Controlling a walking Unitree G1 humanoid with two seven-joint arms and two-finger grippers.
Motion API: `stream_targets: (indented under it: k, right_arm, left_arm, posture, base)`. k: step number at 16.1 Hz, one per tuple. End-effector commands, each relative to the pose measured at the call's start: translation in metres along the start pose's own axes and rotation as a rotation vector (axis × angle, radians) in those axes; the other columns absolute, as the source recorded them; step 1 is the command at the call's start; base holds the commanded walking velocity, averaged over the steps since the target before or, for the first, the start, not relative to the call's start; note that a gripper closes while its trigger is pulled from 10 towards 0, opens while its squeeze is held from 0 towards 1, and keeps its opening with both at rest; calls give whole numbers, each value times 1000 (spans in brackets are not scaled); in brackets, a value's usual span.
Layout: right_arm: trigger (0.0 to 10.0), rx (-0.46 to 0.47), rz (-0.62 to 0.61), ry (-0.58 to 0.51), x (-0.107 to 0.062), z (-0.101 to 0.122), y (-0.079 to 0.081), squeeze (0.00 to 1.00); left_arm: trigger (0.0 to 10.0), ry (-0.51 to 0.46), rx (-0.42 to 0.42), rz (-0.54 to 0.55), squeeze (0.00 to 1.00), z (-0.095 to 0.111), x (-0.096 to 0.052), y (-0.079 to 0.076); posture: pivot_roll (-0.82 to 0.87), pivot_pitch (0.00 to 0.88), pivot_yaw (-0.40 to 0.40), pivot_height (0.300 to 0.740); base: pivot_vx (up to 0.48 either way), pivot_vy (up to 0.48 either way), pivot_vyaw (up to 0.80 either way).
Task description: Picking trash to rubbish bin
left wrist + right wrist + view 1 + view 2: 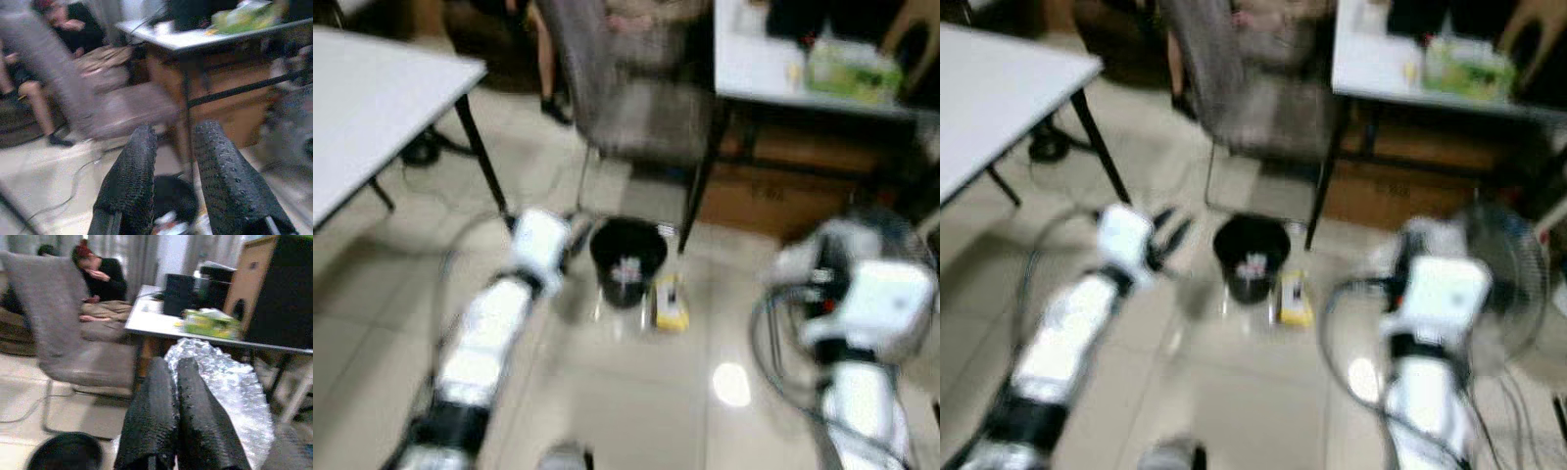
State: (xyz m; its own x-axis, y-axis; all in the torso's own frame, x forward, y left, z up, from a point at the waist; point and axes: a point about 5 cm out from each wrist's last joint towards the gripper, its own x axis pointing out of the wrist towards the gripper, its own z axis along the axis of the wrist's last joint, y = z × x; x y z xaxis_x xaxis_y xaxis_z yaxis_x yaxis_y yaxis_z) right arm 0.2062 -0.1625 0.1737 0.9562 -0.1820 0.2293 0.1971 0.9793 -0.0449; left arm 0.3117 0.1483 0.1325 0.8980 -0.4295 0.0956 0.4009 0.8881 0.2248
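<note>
Head views blurred. Black rubbish bin [627,260] sat on tiled floor [607,392], in front of grey chair [636,98], some light scraps visible inside. Yellow packet [671,304] lay on floor touching bin's right side. Left gripper [1167,235] reached out just left of bin, held above floor; fingers [132,181] parted with a clear gap, nothing between them, bin visible below through the gap in wrist view. Right gripper [173,421] raised on robot's right, well apart from bin; fingers pressed together on crumpled clear bubble wrap [220,387], which bulged out beyond the tips. White table [372,98] at left, second table [783,69] at back right with green packet [852,69] on top. Cardboard box [764,191] under that table. Person [100,281] seated on soft seat behind chair.
</note>
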Motion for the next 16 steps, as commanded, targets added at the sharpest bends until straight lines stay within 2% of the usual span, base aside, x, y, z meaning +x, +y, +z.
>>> stream_targets:
  k: [1, 10, 14, 15, 16]
  right_arm:
    - [10000, -30, -30, 4, -3, 0, -8, 0]
    - [10000, -41, -29, 15, -7, -1, -6, 0]
    - [10000, -43, -21, 11, -6, -1, -3, 0]
    - [10000, -45, -17, 8, -5, -1, -1, 0]
    - [10000, -45, -17, 8, -5, -1, -1, 0]
  left_arm:
    - [10000, -15, -4, -38, 0, 3, 5, -11]
    - [10000, -5, -14, -29, 0, 1, 7, -13]
    - [10000, 2, -40, 60, 0, 2, 18, 0]
    - [10000, -5, -48, 87, 137, 4, 22, 4]
    - [10000, -5, -49, 94, 153, 5, 23, 5]
  posture:
    - [106, 162, -13, 740]
    - [103, 174, -6, 740]
    - [107, 171, -1, 740]
    - [110, 167, 0, 740]
    - [110, 167, 0, 740]
  base:
    - [0, 0, 0]
    - [0, 0, 0]
    - [0, 0, 0]
    - [0, 0, 0]
    - [0, 0, 0]
